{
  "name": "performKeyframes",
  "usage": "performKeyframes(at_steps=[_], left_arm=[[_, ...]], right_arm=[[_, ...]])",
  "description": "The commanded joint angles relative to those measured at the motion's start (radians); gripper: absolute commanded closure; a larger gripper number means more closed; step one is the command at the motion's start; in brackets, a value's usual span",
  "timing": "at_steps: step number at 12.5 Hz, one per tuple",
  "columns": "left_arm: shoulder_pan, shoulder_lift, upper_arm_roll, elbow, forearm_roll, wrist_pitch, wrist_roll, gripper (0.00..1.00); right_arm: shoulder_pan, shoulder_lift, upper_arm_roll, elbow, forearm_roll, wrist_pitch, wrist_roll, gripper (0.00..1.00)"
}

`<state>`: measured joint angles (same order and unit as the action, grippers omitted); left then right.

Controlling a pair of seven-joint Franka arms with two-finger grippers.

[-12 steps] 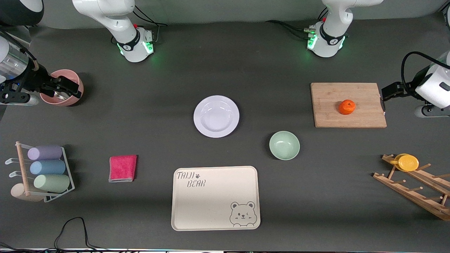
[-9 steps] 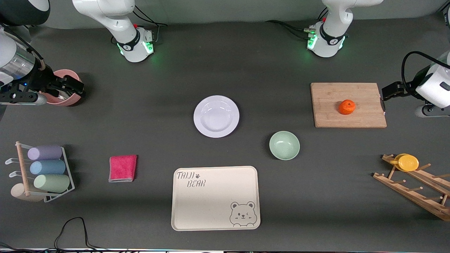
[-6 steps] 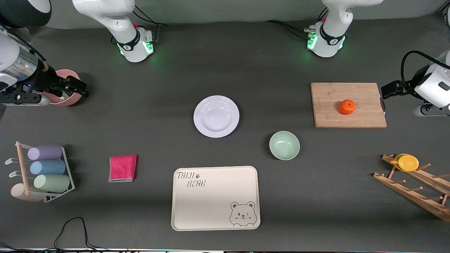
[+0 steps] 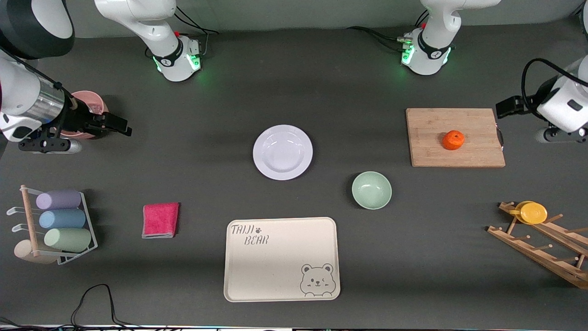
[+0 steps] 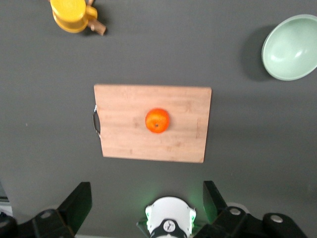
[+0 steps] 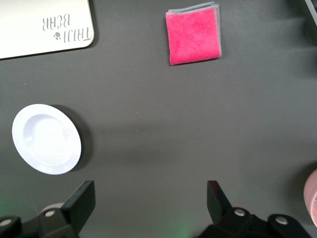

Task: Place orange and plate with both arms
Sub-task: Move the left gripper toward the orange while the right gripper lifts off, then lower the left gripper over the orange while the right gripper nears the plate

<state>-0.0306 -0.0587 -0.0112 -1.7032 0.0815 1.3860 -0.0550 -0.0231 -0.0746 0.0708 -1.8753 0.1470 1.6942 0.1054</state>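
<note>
Both arms (image 4: 151, 27) are glossy white with black bands. Green lights glow at their bases (image 4: 425, 55), trailing black cables. The right wrist wears a silver collar (image 4: 46, 103).

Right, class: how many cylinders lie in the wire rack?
4: purple cylinder farthest from the front camera, then blue cylinder, green cylinder, and beige cylinder nearest, all in the wire rack. None seem hidden.

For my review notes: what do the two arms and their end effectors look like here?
Both arms are glossy white with rounded joint housings and black bands; their bases glow green, with black cables plugged in. The right arm has a brushed-metal wrist section and a large black joint cap. A black cable loops over the left arm's wrist. The left end effector and right end effector are black, each with two blocky, wedge-shaped fingers.
</note>
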Motion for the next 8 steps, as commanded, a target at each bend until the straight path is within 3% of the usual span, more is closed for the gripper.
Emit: performKeyframes(at_steps=[1, 4, 6, 8], left_arm=[[0.009, -0.256, -0.004, -0.301, 0.007, 0.056, -0.022, 0.0], [0.009, -0.479, -0.003, -0.586, 0.004, 0.155, -0.036, 0.0], [0.008, -0.478, 0.004, -0.625, 0.004, 0.192, -0.036, 0.0], [0.014, -0.48, 0.004, -0.724, 0.004, 0.304, -0.036, 0.0]], right_arm=[[-0.009, -0.002, 0.049, -0.047, 0.019, 0.086, -0.003, 0.0], [-0.009, 0.038, 0.125, -0.05, 0.023, 0.142, 0.01, 0.0], [-0.009, 0.067, 0.17, -0.048, 0.025, 0.168, 0.014, 0.0], [-0.009, 0.099, 0.19, -0.048, 0.017, 0.182, 0.011, 0.0]])
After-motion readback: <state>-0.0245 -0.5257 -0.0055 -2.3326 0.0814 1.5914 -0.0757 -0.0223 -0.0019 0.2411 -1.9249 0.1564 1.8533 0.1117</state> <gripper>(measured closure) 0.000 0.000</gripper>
